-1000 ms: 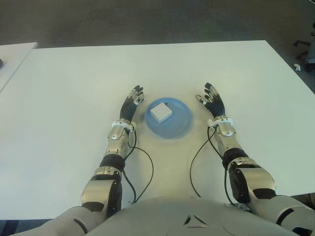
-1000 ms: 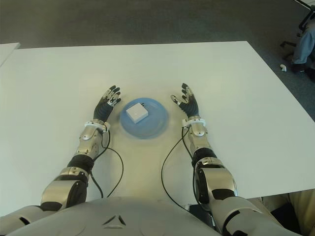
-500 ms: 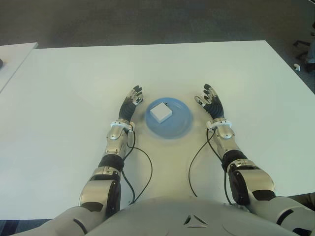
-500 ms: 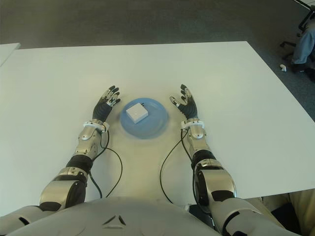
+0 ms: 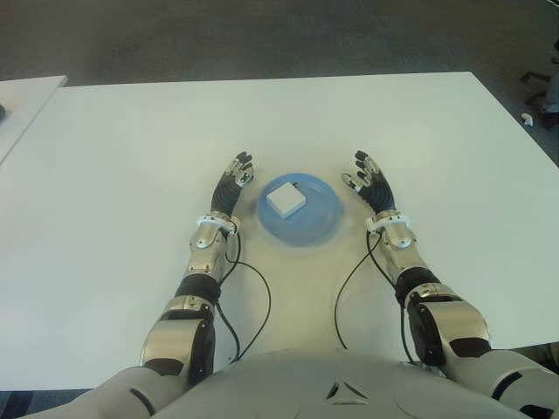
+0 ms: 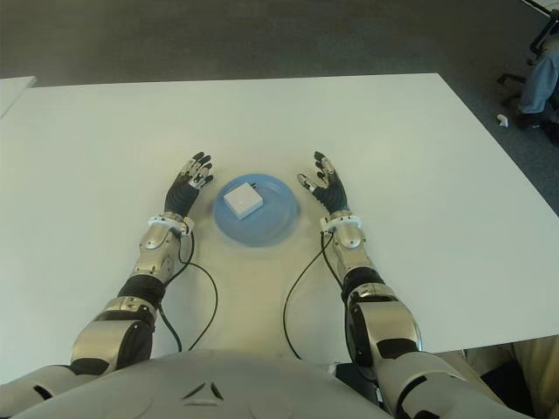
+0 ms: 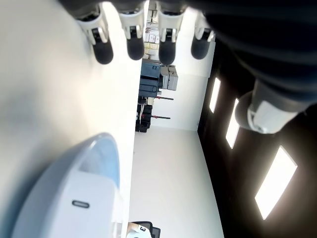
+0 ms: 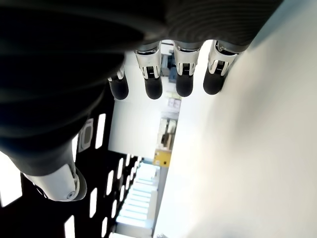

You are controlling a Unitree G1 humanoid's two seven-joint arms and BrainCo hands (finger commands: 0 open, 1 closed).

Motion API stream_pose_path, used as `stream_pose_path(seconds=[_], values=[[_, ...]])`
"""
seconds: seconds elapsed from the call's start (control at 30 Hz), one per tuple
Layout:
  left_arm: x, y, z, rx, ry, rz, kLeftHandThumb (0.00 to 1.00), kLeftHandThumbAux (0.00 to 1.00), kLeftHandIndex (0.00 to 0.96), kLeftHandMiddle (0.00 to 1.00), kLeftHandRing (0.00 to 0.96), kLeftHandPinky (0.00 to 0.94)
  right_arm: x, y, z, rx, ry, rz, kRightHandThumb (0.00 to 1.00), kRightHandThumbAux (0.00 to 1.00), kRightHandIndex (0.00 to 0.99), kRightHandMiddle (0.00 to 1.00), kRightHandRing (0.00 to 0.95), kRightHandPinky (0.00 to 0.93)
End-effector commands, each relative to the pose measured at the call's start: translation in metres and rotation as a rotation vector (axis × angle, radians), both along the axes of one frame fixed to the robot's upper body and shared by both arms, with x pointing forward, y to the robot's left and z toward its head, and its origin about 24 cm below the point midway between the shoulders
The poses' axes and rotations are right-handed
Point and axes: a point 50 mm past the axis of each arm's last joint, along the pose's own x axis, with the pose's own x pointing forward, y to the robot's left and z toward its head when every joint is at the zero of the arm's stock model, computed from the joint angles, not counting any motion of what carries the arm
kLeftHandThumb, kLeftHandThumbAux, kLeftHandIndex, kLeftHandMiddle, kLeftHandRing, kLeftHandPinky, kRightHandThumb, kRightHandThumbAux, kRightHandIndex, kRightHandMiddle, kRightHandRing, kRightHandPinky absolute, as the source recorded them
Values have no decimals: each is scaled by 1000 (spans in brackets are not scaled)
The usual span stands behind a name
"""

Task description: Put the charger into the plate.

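Observation:
A white square charger (image 5: 286, 198) lies inside the round blue plate (image 5: 316, 225) in the middle of the white table (image 5: 122, 157). My left hand (image 5: 237, 171) shows just left of the plate, fingers spread and holding nothing. On the plate's right side my right hand (image 5: 367, 175) has its fingers extended and empty, close to the rim. In the left wrist view the plate (image 7: 94, 163) and the charger (image 7: 84, 208) show beyond the straight fingertips (image 7: 134, 47). The right wrist view shows straight fingertips (image 8: 152, 89) over bare table.
Black cables (image 5: 258, 297) run from both wrists back toward my torso over the table. A second white table edge (image 5: 26, 96) shows at the far left. Chair parts (image 6: 533, 61) stand on the floor beyond the table's far right corner.
My right hand has shifted slightly left, toward the plate's rim. The left hand, plate and charger have not moved.

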Motion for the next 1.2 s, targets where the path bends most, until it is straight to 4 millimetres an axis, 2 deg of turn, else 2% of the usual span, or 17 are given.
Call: stream_pose_path(seconds=[0.03, 1.2], values=[[-5, -2, -11, -8, 61, 6, 0, 465, 50, 96, 22, 0, -13, 2, -19, -19, 91, 24, 181, 618, 0, 0, 0, 0], [-1, 0, -13, 31, 75, 14, 0, 468, 50, 91, 17, 0, -17, -1, -25, -19, 119, 4, 142, 594, 0, 0, 0, 4]])
